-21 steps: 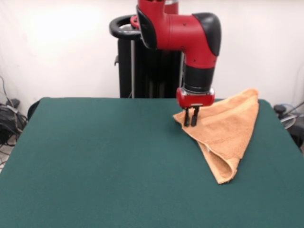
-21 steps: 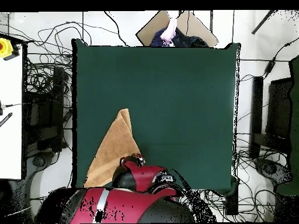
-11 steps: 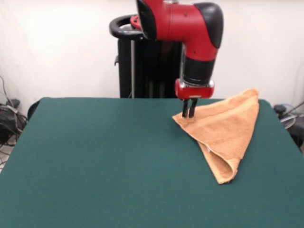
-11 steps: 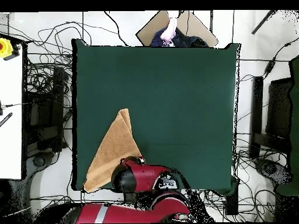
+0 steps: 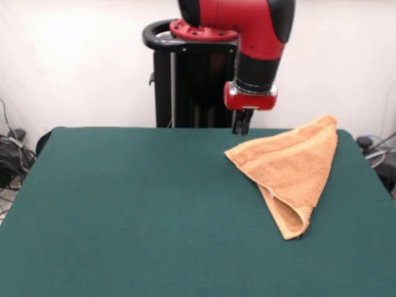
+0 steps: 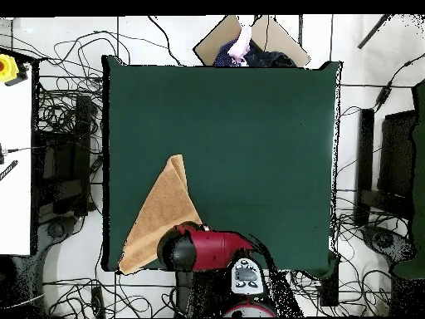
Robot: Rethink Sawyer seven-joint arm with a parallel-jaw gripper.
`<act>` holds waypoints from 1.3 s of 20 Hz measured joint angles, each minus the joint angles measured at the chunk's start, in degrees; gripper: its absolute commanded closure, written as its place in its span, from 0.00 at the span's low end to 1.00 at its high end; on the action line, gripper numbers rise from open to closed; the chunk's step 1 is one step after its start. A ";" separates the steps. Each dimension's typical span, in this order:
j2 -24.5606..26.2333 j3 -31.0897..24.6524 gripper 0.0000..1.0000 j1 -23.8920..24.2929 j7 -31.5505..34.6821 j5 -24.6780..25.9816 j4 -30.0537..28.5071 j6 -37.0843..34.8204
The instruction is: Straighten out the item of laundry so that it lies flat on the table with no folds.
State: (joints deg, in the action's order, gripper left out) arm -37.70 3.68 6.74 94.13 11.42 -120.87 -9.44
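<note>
Even, soft light w/ wall [image 5: 68, 43] glare upper left, slight blur.

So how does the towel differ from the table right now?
The towel is orange-tan, the table dark green. The towel is small and folded into a triangle with a doubled edge; the table is far bigger and lies flat. The towel sits toward one corner, one tip at the table's edge. Both look like soft cloth surfaces.

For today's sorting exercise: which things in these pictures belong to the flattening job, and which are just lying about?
Job: towel, folded into a triangle; green table; gripper, raised above the towel's corner.

Lying about: cables on the floor; yellow and red button; cardboard.
</note>
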 measured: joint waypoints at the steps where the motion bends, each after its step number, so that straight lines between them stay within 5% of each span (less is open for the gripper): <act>1: 0.05 -0.08 0.00 0.78 0.00 0.02 0.02 0.51; 14: 5.98 -3.31 0.00 3.65 0.00 -0.01 -0.07 10.70; 26: 14.91 -0.83 0.00 -5.27 0.00 -1.24 -0.80 27.33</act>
State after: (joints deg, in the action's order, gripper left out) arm -22.79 2.84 1.47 94.13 10.18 -121.67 17.88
